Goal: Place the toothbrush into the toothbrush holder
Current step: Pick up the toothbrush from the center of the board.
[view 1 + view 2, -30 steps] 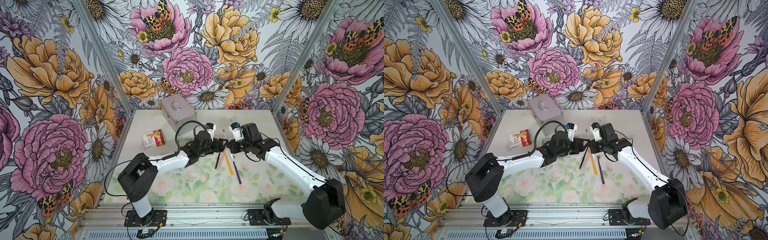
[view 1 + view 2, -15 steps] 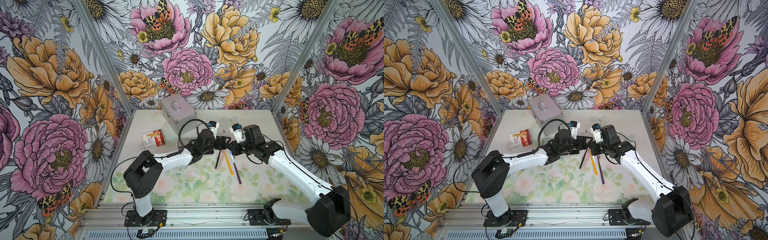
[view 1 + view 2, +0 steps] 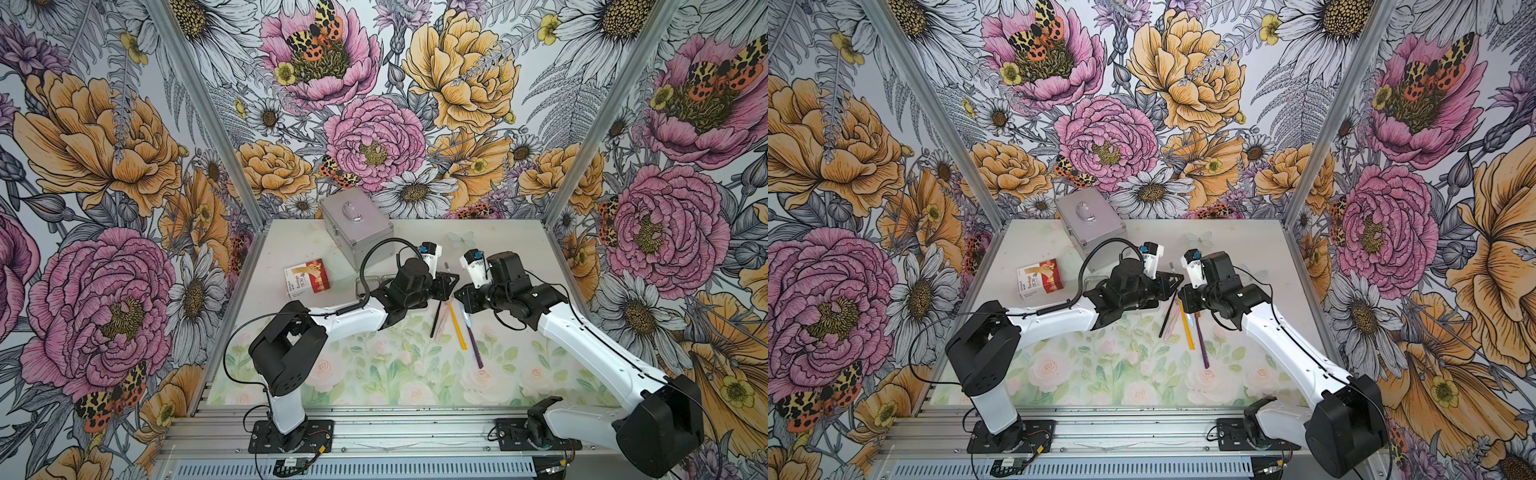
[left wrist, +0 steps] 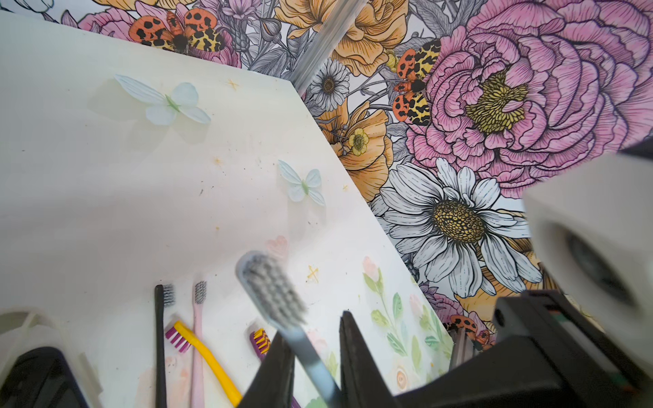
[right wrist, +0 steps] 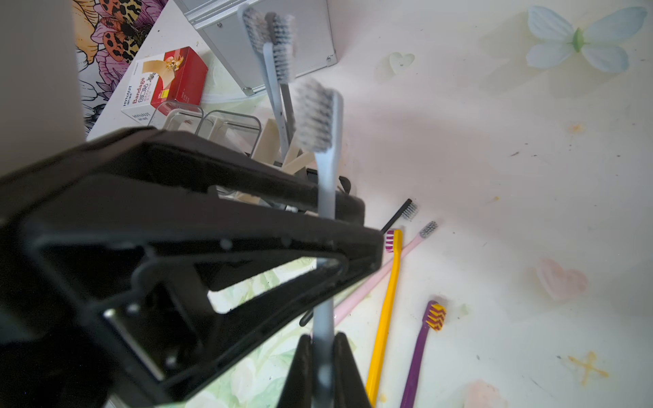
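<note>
A grey-blue toothbrush stands upright above the table, bristle head up. My right gripper is shut on the lower part of its handle. My left gripper reaches in from the other side and is closing its jaws on the same handle, higher up. In both top views the two grippers meet tip to tip at mid table, left gripper facing right gripper. The toothbrush holder stands just behind the left fingers. It has two clear cups and a white slotted end holding two grey brushes.
Black, pink, yellow and purple brushes lie loose on the mat below the grippers. A silver metal case sits at the back. A red and white bandage box lies at the left.
My left gripper has moved right toward the right gripper and is closing its jaws around the handle. The right gripper has kept its hold and shifted slightly.
</note>
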{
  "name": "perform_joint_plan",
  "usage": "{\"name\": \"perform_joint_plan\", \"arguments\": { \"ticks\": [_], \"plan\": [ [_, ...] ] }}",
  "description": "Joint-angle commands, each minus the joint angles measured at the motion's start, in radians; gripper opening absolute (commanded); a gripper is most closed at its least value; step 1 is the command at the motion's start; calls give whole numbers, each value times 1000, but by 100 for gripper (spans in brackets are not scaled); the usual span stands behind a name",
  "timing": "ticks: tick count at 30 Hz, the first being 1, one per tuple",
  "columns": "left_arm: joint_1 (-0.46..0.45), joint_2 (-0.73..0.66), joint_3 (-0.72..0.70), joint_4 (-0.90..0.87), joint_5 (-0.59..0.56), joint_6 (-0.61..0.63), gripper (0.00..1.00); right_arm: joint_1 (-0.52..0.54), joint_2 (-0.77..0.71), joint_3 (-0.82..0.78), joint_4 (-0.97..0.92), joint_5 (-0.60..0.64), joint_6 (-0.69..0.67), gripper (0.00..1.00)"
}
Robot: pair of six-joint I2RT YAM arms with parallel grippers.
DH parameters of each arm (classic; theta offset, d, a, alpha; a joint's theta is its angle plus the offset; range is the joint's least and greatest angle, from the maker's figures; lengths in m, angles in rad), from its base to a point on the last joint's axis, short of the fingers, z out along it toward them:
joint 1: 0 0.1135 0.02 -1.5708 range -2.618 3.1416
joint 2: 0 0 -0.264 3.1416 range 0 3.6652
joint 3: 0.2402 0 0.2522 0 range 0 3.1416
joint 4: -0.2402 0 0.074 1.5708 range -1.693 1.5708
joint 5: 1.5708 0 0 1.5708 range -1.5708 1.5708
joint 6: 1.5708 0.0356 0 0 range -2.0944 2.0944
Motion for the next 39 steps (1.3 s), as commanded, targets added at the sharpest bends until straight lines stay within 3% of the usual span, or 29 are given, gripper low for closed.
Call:
{"name": "perform_joint_plan", "arguments": {
  "ticks": [1, 2, 11, 16, 24, 30, 39],
  "plan": [
    [6, 7, 19, -6, -16, 18, 6, 8, -6, -1, 5, -3, -19, 0],
    [7, 7, 18, -5, -18, 12, 0, 7, -5, -4, 4, -3, -18, 0],
    [5, -16, 2, -5, -34, 49, 0, 7, -43, -21, 4, 22, -17, 1],
    [10, -59, -26, -6, -61, 92, 0, 5, -71, -33, 4, 38, -13, 24],
    [14, -130, -39, -67, -97, 182, 0, 5, -104, -55, 6, 54, -9, 37],
    [10, -171, -48, -94, -147, 298, 0, 7, -146, -82, 5, 82, -8, 39],
    [-67, -225, -26, -141, -332, 570, 0, 2, -221, -123, 0, 146, 15, 45]
  ]
}}
